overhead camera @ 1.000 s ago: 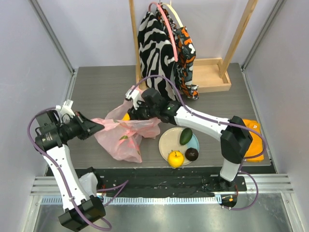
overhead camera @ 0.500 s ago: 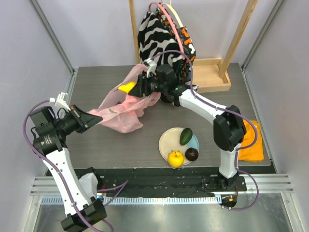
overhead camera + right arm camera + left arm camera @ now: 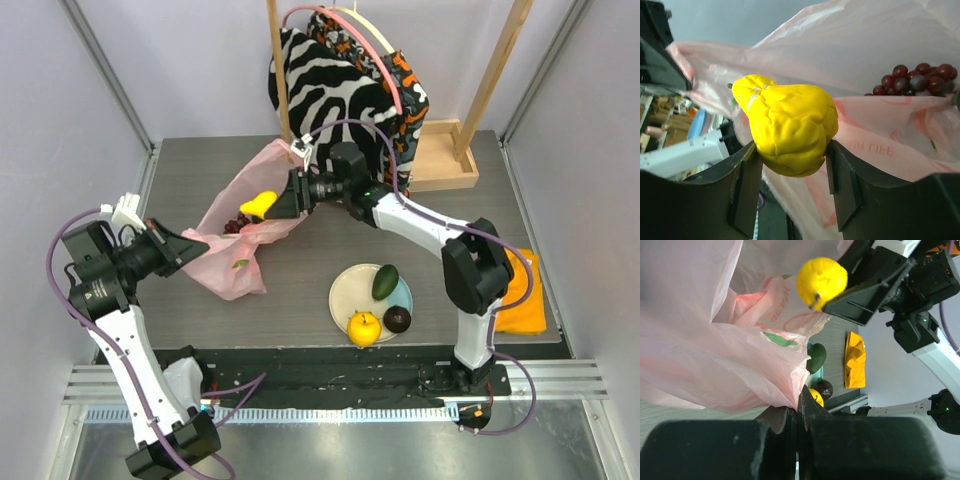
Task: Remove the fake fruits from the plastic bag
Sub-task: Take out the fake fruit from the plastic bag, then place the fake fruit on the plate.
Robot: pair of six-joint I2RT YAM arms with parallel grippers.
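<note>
The fake fruits are divided. An avocado (image 3: pixel 385 282), a yellow-orange round fruit (image 3: pixel 364 327) and a maroon one (image 3: pixel 397 319) sit on the plate (image 3: pixel 341 290) at lower centre of the overhead view. The grape bunch (image 3: pixel 235 225) lies inside the pink plastic bag (image 3: pixel 235 262) at centre left. The right hand (image 3: pixel 268 204) grasps the yellow pear (image 3: pixel 260 203) at the bag's mouth. The left hand (image 3: pixel 188 250) is clenched on the bag's edge, holding it taut. The sound move appears to be a firm carry rightward and down, setting the pear low on the plate's bare left side. Open surface (image 3: pixel 300 270) lies between bag and plate. The zebra-striped bag (image 3: pixel 330 90) hangs close behind, at upper centre.
</note>
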